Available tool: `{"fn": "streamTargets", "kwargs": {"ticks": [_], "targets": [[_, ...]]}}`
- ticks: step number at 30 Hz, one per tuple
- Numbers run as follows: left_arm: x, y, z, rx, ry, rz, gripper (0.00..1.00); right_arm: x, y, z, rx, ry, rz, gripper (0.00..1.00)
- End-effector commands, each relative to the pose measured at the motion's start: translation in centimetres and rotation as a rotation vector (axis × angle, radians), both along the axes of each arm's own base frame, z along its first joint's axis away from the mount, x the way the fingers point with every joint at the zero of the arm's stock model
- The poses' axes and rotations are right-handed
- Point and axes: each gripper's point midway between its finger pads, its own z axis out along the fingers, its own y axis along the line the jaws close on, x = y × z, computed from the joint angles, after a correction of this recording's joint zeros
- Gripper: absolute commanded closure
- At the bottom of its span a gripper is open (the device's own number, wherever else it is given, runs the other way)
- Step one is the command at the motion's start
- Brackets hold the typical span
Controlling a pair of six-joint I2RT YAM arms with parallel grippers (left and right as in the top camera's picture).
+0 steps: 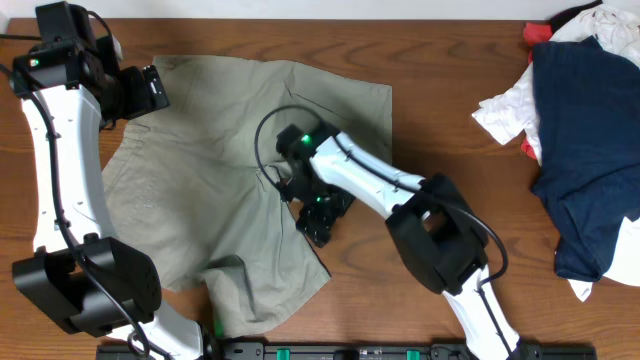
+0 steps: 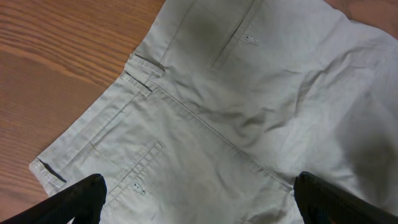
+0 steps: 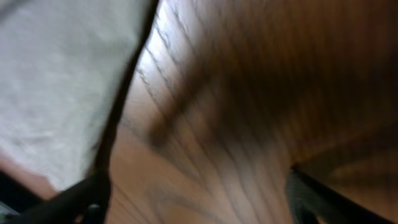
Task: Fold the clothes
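The khaki shorts (image 1: 220, 170) lie spread and wrinkled on the wooden table, waistband toward the top left. The left wrist view shows the waistband, belt loops and back pockets (image 2: 205, 124). My left gripper (image 1: 150, 90) is open and empty, hovering over the top-left waistband corner; its fingers (image 2: 199, 202) are wide apart above the cloth. My right gripper (image 1: 322, 222) is open and low by the shorts' right edge near the crotch. In the right wrist view its fingers (image 3: 193, 202) straddle bare wood, with the cloth edge (image 3: 62, 81) to the left.
A heap of clothes lies at the table's right end: a dark navy garment (image 1: 585, 150), white cloth (image 1: 510, 110) and a bit of red (image 1: 538, 32). Bare wooden table (image 1: 440, 120) lies between the shorts and the heap.
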Motion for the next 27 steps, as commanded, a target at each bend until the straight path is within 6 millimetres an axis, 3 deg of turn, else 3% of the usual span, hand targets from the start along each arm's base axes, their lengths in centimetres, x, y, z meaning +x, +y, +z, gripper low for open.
{"fn": "streamTargets", "kwargs": {"ticks": [1,8,14,27], "targets": [[0.0,0.3,-0.1,0.005,0.005,0.011,0.02,0.5,-0.5,0.2,-0.075,-0.082,0.012,0.06],[0.0,0.3,-0.2,0.005,0.005,0.011,0.02,-1.8,-0.1,1.2,-0.122,-0.056,-0.038,0.01],[-0.1,0.3,-0.4,0.004,0.012,0.011,0.02,-4.2,3.0,1.4,-0.011,0.002,0.027,0.06],[-0.3,0.2,-1.3,-0.001,0.029,0.012,0.02,-6.0,4.4,1.3,-0.009,-0.022,0.155,0.21]]}}
